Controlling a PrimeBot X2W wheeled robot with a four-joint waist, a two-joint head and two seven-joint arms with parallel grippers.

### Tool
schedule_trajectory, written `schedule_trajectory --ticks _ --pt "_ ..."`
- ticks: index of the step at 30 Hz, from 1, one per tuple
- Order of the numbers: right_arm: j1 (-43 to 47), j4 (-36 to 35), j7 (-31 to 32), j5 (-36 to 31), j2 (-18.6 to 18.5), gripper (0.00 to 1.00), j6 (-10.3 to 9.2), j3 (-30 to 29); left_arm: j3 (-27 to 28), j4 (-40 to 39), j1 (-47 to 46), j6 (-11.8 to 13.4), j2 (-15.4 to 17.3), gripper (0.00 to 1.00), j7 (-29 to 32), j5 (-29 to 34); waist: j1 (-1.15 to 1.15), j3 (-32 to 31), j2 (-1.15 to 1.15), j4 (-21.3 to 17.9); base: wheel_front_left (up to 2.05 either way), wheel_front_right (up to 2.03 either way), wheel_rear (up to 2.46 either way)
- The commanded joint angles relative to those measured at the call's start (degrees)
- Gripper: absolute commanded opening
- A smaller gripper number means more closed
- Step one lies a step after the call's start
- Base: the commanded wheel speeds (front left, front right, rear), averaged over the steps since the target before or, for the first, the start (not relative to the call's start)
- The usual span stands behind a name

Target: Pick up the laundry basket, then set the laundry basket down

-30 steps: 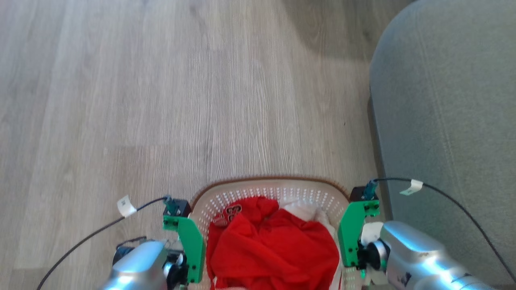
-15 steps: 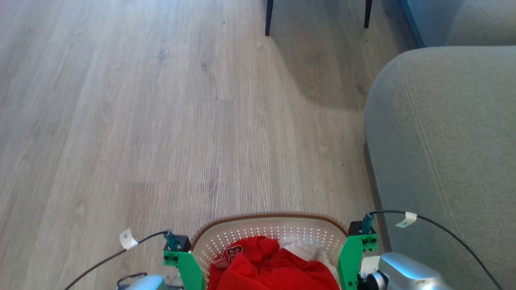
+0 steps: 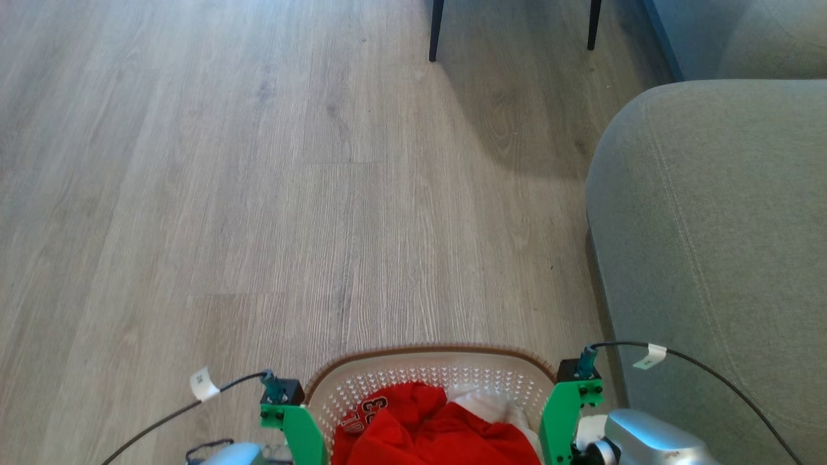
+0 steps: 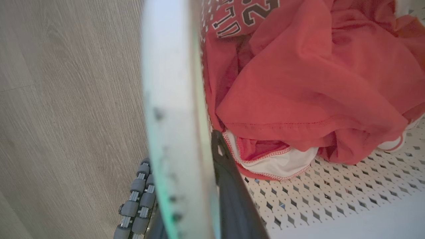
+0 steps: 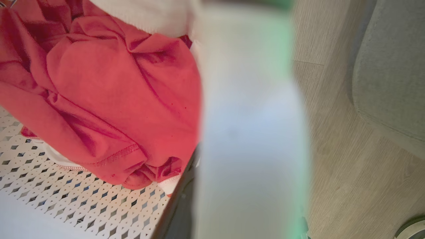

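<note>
Pale wood-plank floor [image 3: 258,194] covers the left and centre of the head view. At lower left, a black cable with a white tag [image 3: 201,383] runs to the green mount of the left arm.

Left gripper [image 4: 194,217]: clenched on the laundry basket's [image 3: 429,352] brown-rimmed side. In the left wrist view the arm's green mount crosses as a blurred pale band, with one dark finger [image 4: 232,205] inside the perforated wall. A roller wheel [image 4: 136,202] of the robot's base and the floor lie beneath it.

The laundry basket sits at the bottom centre of the head view, carried between the two green mounts and apparently clear of the floor, brown rim toward the open floor. Contents: a crumpled red garment [image 3: 439,433] with printed numerals, lying over a white cloth [image 3: 484,403].

Right gripper [image 5: 239,215]: clenched on the opposite side, its green mount again a blurred pale band, with a dark finger [image 5: 179,212] on the inner side.

A grey sofa [image 3: 711,226] stands just beside the basket on the right. Two dark chair legs [image 3: 437,29] stand at the top, well apart from the basket.
</note>
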Motion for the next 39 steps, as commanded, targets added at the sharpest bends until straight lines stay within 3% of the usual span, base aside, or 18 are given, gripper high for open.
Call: schedule_trajectory --ticks 1,39 --pt "-1.3 -2.2 -0.4 0.6 2.2 0.00 1.40 0.5 0.5 -0.6 -2.7 -0.4 0.3 0.00 -0.9 -0.2 0.01 0.0 0.00 0.0 0.00 0.00 0.00" --pt "-2.8 -1.4 -1.4 4.2 2.0 0.00 1.40 4.8 -1.4 -0.1 -3.5 -0.4 -0.3 0.00 -1.4 -1.8 0.01 0.1 0.00 -0.3 0.00 0.00 0.00"
